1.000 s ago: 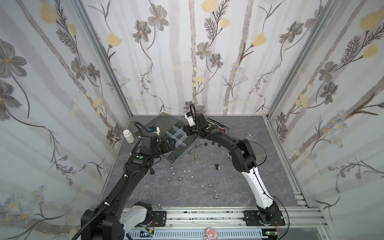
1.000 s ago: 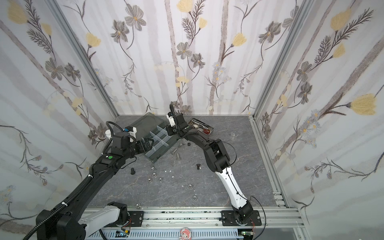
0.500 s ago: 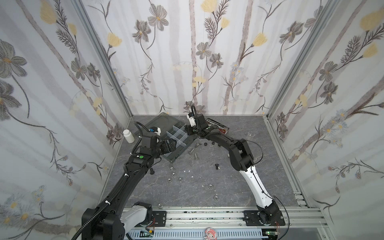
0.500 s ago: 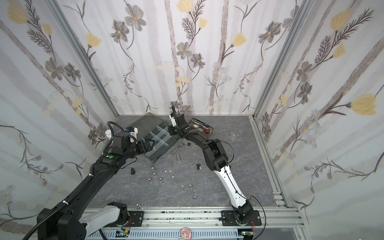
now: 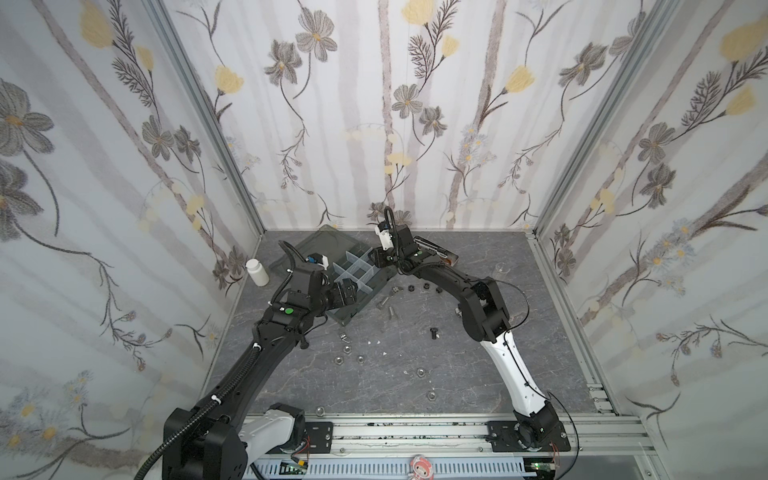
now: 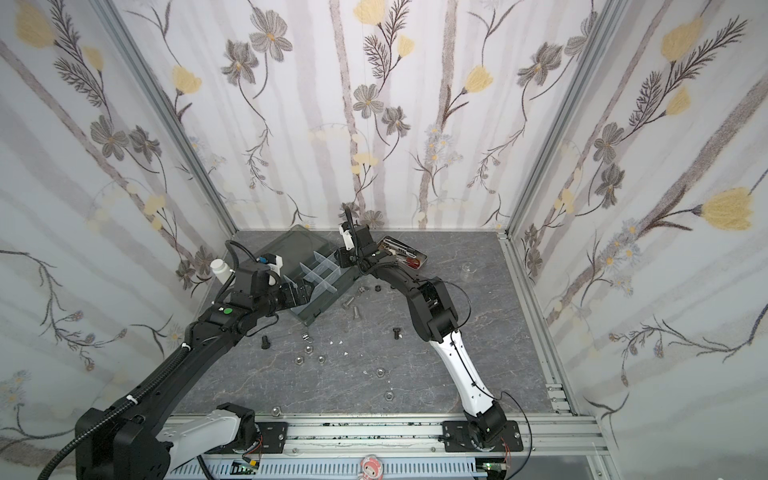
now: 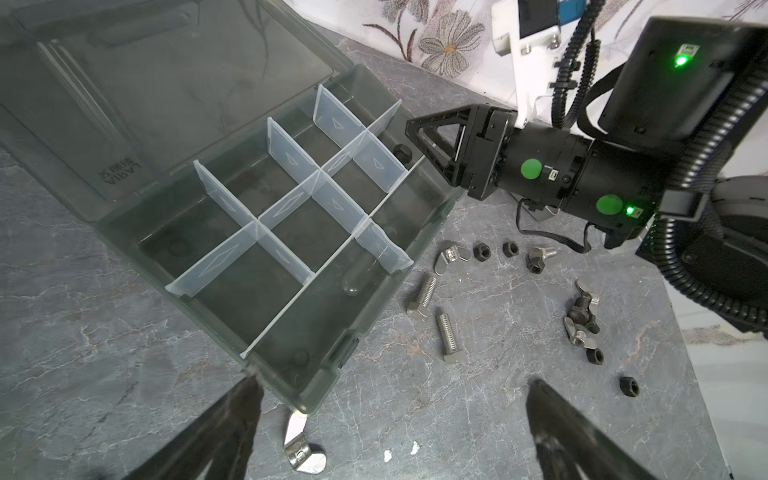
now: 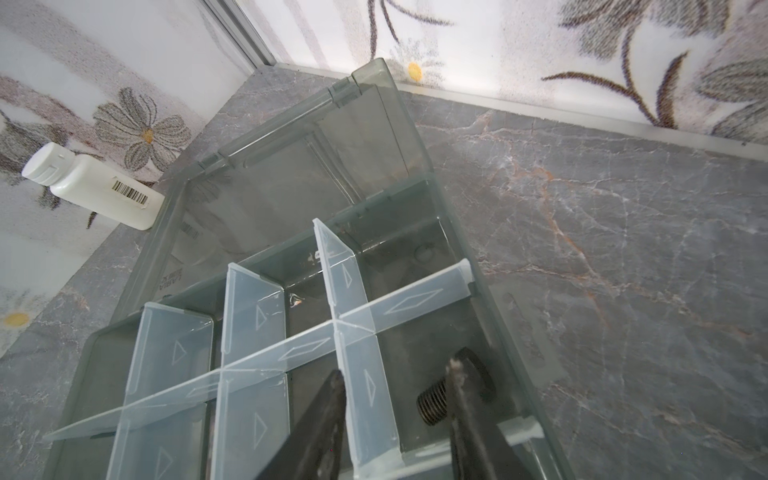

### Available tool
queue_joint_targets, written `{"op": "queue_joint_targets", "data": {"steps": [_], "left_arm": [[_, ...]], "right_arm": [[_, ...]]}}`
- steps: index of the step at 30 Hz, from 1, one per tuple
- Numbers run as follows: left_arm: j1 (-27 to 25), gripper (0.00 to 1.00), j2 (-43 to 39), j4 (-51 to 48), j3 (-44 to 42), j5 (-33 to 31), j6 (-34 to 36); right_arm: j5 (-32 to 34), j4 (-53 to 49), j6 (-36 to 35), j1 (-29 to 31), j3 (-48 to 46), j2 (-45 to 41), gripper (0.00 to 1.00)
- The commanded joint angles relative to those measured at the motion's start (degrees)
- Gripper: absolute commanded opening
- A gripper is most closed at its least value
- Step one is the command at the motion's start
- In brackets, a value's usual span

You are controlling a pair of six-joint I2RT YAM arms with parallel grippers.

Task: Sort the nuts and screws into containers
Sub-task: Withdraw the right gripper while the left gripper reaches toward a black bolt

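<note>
Inside the middle compartment [image 8: 411, 340] at one end of the box, a black threaded screw [image 8: 431, 405] lies flat; right fingers [image 8: 322, 424] and left fingers [image 7: 224, 419] stand spread.

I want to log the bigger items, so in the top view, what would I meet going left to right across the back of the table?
white bottle → organizer box → metal tin → small clear glass
</note>
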Motion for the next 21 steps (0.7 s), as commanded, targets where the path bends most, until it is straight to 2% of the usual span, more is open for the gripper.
{"op": "queue_joint_targets", "data": {"steps": [1, 4, 7, 15, 19, 21], "left_arm": [[-1.55, 0.98, -0.08, -2.96, 2.48, -1.95, 1.05], [-3.94, 0.96, -0.01, -5.77, 4.66, -3.94, 1.51], [-6.64, 0.95, 0.16, -8.04, 6.22, -5.5, 1.18], [-15.5, 0.91, 5.63, -10.57, 9.62, -8.06, -0.66], [-20.27, 0.91, 10.28, -10.96, 12.4, -9.25, -0.93], [-22.43, 0.9, 12.65, -10.98, 13.95, -10.12, -1.21]], "right_arm": [[0.47, -0.63, -0.22, -0.21, -0.4, -3.83, 0.41], [0.82, -0.38, 0.52, -0.95, -4.27, -8.91, 0.41], [0.61, 2.66, 1.42, -1.88, -12.39, -15.87, 0.41], [0.27, 15.25, 7.38, -6.72, -40.27, -36.46, 0.42], [1.02, 18.31, 9.66, -9.75, -51.23, -45.43, 0.51], [1.12, 20.64, 11.2, -11.78, -57.41, -50.04, 0.52]]}}
